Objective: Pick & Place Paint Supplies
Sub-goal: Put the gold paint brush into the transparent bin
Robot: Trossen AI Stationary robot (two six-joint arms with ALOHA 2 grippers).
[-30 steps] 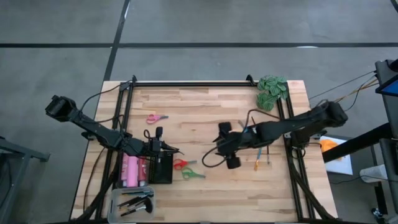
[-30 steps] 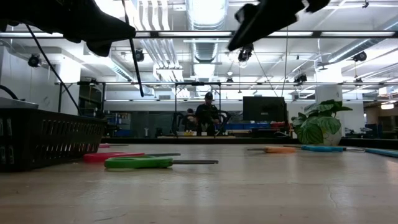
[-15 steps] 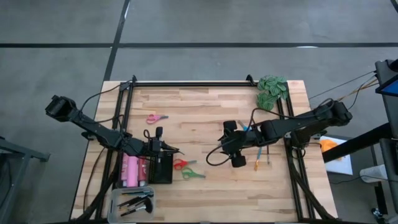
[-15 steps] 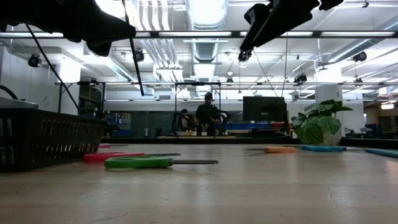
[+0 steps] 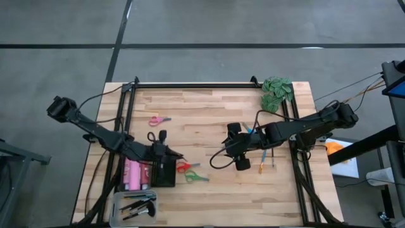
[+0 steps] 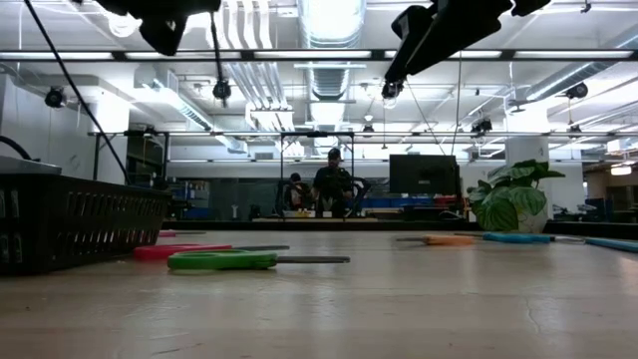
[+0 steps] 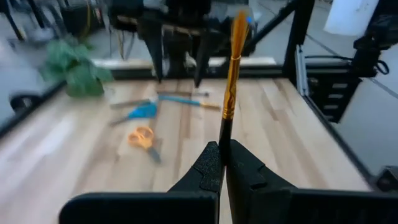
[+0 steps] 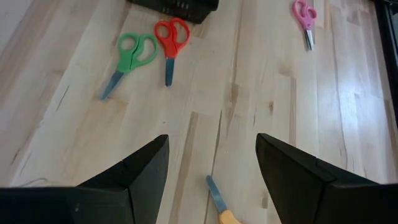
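My left gripper (image 5: 168, 154) hangs over the black basket (image 5: 166, 172) at the near left, shut on a thin brush (image 7: 231, 68) with a dark handle, a gold middle and an orange-brown tip. Pink paint bottles (image 5: 134, 174) lie just left of the basket. Red scissors (image 8: 171, 38) and green scissors (image 8: 132, 57) lie flat just right of the basket. Pink scissors (image 8: 305, 15) lie farther back. My right gripper (image 8: 211, 167) hovers open above mid-table, with the blade of the orange scissors (image 8: 217, 198) on the wood under it. My left gripper pinches the brush's dark handle end (image 7: 224, 138) between its two fingers. The fingers point nearly level toward the table's right. The brush sticks out past the fingertips along them, clear of the basket and the table.
A grey tray (image 5: 120, 201) holding several dark brushes stands at the near left corner. Blue scissors (image 7: 142, 112) and more brushes lie at the right. A green leafy clump (image 5: 277, 92) sits at the far right corner. Black frame rails (image 5: 190, 85) run along the table's left, right and far edges.
My left gripper has risen with the brush, staying shut on it; in the low view it now sits nearly at the top edge of the picture.
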